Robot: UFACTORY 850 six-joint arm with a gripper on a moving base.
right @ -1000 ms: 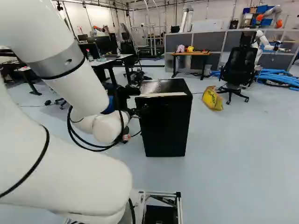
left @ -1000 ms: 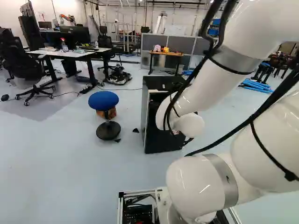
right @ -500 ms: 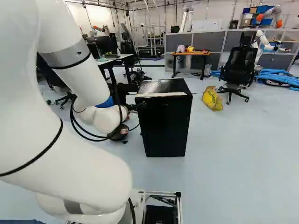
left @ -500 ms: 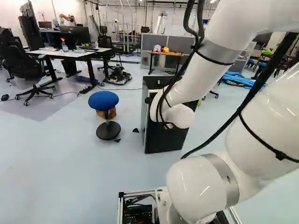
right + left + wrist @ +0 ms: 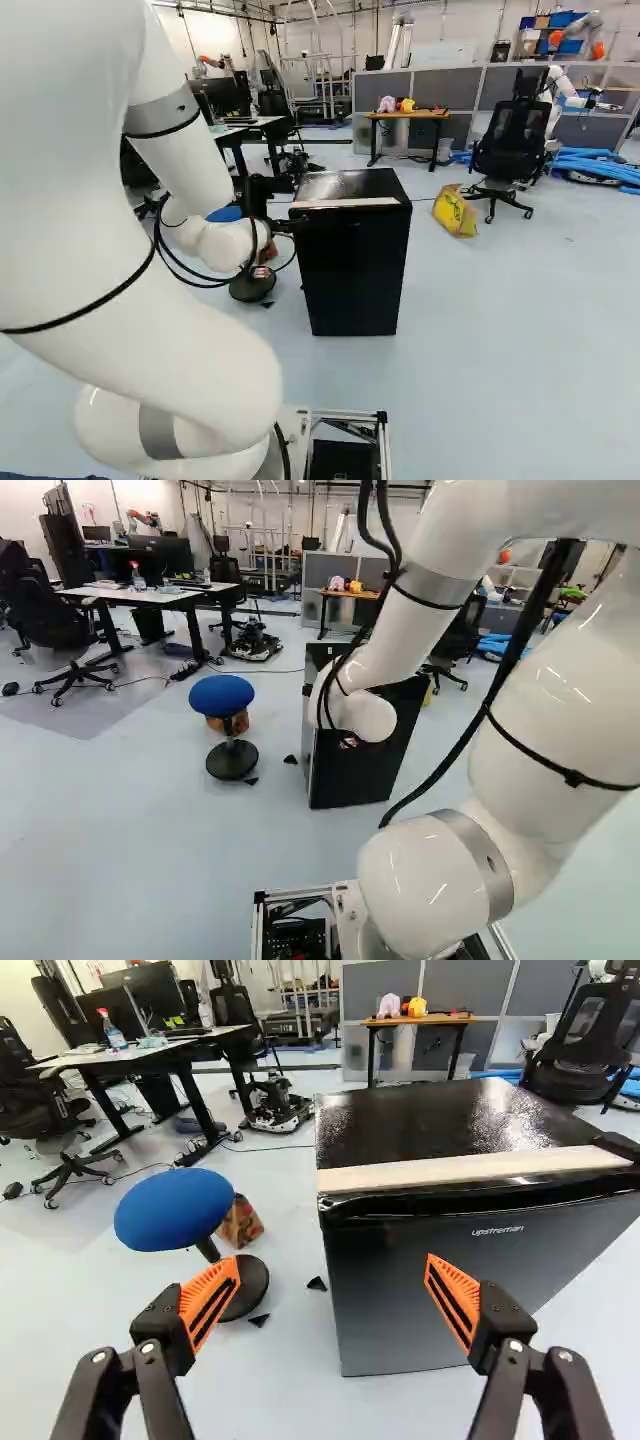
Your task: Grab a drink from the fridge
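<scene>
Bright, fairly even light covers the pale floor (image 5: 120, 840). Glare speckles the glossy fridge (image 5: 430, 1125) top (strongest in the wrist view), and small highlights streak the white arm (image 5: 425, 875).

Blue stool seat (image 5: 175, 1209), dark grey fridge door (image 5: 400, 1300), orange finger pads (image 5: 209, 1303)

Ahead of the black claw (image 5: 288, 226), one stool with round blue seat (image 5: 175, 1210) stands on the smooth, pale floor (image 5: 60, 1300). Farther ahead of it are a white-topped desk (image 5: 90, 1058), a small wooden table (image 5: 430, 1020), grey partition panels (image 5: 380, 982) and a white wall (image 5: 475, 25).
</scene>
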